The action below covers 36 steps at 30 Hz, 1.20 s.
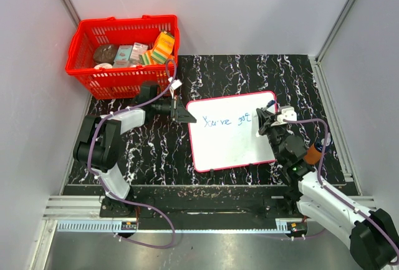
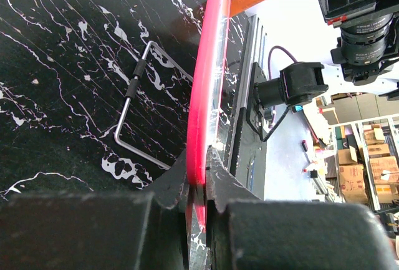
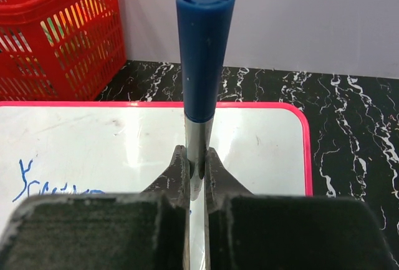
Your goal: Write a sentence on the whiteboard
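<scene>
On the right, the right gripper (image 3: 196,169) pinches a marker (image 3: 204,52) by its slim silvery barrel, the tapered blue plastic end standing upright. It works over the right part of the whiteboard (image 1: 232,148), which lies at mid-table, glossy white inside a thin red frame with rounded corners; whether the tip touches is hidden. The sentence (image 1: 227,120), in thin blue script, appears to read "You've got" and stops just left of the marker. It looks only partly written, with room for more. The left gripper (image 1: 184,115) is clamped on the board's left edge, on the black, white-veined table (image 1: 156,151). Beyond, a red lattice basket (image 1: 93,84) holds small packets.
</scene>
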Available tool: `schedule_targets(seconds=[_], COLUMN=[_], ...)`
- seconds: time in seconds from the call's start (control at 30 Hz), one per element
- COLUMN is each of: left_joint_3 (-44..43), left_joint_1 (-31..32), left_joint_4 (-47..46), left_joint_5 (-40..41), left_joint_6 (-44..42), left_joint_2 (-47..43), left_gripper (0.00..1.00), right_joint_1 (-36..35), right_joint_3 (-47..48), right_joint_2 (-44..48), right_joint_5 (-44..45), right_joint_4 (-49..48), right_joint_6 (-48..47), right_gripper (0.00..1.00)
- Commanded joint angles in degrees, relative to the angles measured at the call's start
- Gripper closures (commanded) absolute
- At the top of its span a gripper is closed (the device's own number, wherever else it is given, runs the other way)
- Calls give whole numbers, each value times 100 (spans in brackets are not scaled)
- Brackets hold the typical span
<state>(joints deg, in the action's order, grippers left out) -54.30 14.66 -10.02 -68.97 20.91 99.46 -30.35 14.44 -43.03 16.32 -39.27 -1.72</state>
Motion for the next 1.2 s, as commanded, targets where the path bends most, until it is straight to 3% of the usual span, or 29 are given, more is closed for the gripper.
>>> schedule_targets(seconds=[0.0, 0.17, 0.4, 1.17], left_joint_3=[16, 16, 25, -19], left_joint_1=[143, 160, 178, 204], left_joint_4=[114, 114, 123, 229], left_joint_5=[815, 815, 824, 832], left_joint_6=[-992, -992, -1001, -1080], left_joint_2=[-67, -32, -32, -6], left_gripper=[100, 100, 100, 100], right_joint_1=[20, 20, 29, 29], right_joint_3=[34, 103, 218, 341], right_joint_2=[-13, -179, -891, -1225], right_joint_5=[274, 653, 417, 319], right_joint_4=[-212, -283, -590, -934], right_joint_6=[-4, -232, -329, -285], right_gripper=[100, 100, 100, 100])
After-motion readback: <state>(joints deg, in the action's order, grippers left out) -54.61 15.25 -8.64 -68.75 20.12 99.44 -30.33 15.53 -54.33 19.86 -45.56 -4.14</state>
